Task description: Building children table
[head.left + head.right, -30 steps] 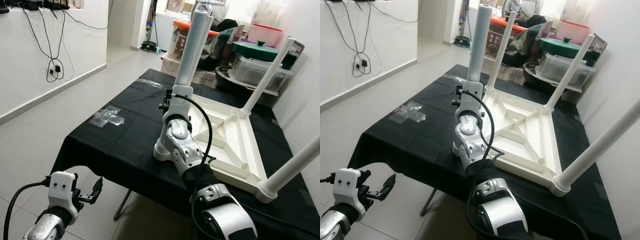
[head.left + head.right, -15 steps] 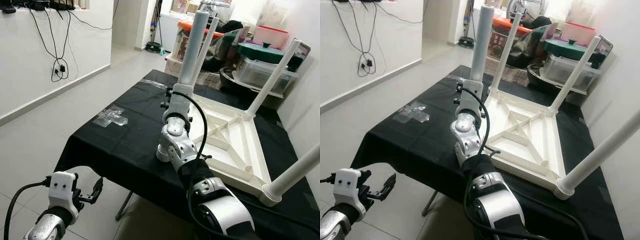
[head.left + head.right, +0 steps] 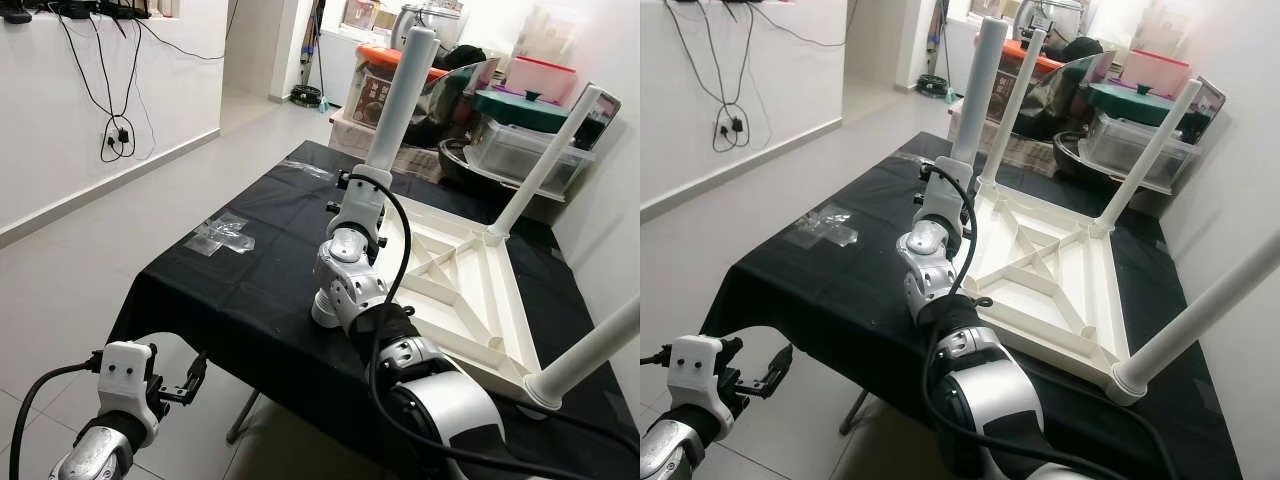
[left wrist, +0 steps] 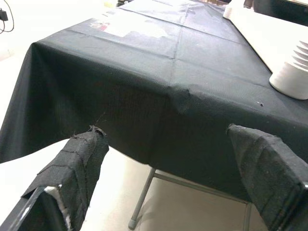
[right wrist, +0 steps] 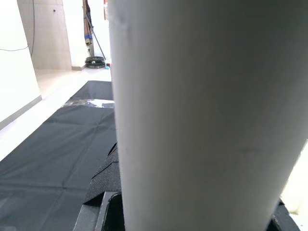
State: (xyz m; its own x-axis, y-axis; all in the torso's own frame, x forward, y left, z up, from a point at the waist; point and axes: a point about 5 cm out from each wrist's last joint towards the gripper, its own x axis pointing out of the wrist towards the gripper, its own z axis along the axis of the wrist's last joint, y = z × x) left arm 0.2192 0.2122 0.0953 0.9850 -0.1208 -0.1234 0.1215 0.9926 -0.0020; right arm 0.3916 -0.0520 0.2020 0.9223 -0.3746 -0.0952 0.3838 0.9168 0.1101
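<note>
The children's table point(image 3: 470, 290), white and ribbed underneath, is laid upside down on a folding table draped in a black cloth point(image 3: 260, 270); three legs are seen standing from its far and right corners. It is judged to be stiff, light moulded plastic, best taken by a leg or the rim rather than the thin ribs. The fourth leg point(image 3: 398, 98), a smooth white tube, is held upright at the near left corner of the top. Being smooth, it may slip or twist unless gripped low and square. The right gripper point(image 3: 357, 185) is closed around this leg just above its socket. A scrap of clear plastic wrap point(image 3: 222, 235) lies on the cloth, well apart. The left gripper point(image 4: 180, 168) is just off the table's near edge, about level with its top, fingers wide apart, holding nothing.
</note>
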